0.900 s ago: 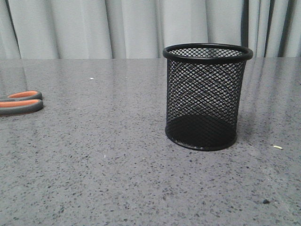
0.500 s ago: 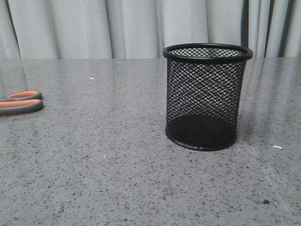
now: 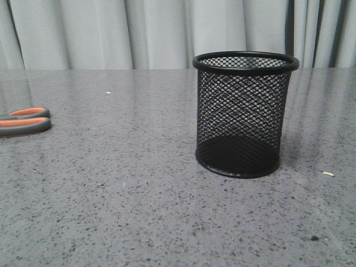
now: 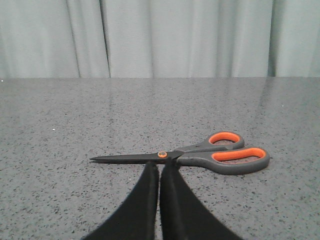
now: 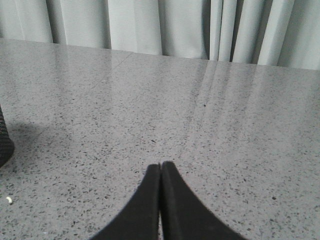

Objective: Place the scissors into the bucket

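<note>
The scissors (image 4: 200, 154) lie flat and closed on the grey table, with dark blades, an orange pivot dot and grey handles lined in orange. My left gripper (image 4: 159, 166) is shut and empty, its tips just short of the pivot. In the front view only the scissors' handles (image 3: 25, 121) show at the left edge. The bucket (image 3: 243, 114), a black wire-mesh cup, stands upright right of centre; its base edge shows in the right wrist view (image 5: 4, 142). My right gripper (image 5: 160, 165) is shut and empty over bare table, to the right of the bucket. Neither gripper shows in the front view.
The grey speckled table (image 3: 122, 183) runs back to pale curtains (image 3: 139, 33). A small pale scrap (image 3: 328, 174) and a dark speck (image 3: 315, 238) lie to the right of the bucket.
</note>
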You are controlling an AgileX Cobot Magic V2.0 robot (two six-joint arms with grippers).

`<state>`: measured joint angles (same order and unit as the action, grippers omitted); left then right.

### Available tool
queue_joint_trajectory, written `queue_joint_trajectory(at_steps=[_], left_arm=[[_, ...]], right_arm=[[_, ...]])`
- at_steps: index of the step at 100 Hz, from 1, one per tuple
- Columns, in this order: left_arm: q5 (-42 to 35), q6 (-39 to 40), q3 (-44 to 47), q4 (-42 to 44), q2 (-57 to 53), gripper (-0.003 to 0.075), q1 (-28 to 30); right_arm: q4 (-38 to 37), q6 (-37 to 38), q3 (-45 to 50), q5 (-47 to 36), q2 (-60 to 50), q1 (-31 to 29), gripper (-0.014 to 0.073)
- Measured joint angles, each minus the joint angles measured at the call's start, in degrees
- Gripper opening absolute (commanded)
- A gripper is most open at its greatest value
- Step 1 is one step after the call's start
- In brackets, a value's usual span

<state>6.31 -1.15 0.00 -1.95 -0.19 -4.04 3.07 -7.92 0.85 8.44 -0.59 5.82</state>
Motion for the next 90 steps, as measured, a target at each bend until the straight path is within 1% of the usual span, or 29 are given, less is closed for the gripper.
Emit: queue_joint_trajectory(at_steps=[83, 90], left_arm=[[0.0, 0.0, 0.0, 0.0, 0.0, -0.002, 0.0], [0.0, 0.0, 0.0, -0.6, 0.0, -0.002, 0.0]], right_arm=[[0.0, 0.0, 0.0, -1.1, 0.0, 0.0, -0.0074], [1.1, 0.0, 0.0, -1.6, 0.0, 0.0, -0.0074]])
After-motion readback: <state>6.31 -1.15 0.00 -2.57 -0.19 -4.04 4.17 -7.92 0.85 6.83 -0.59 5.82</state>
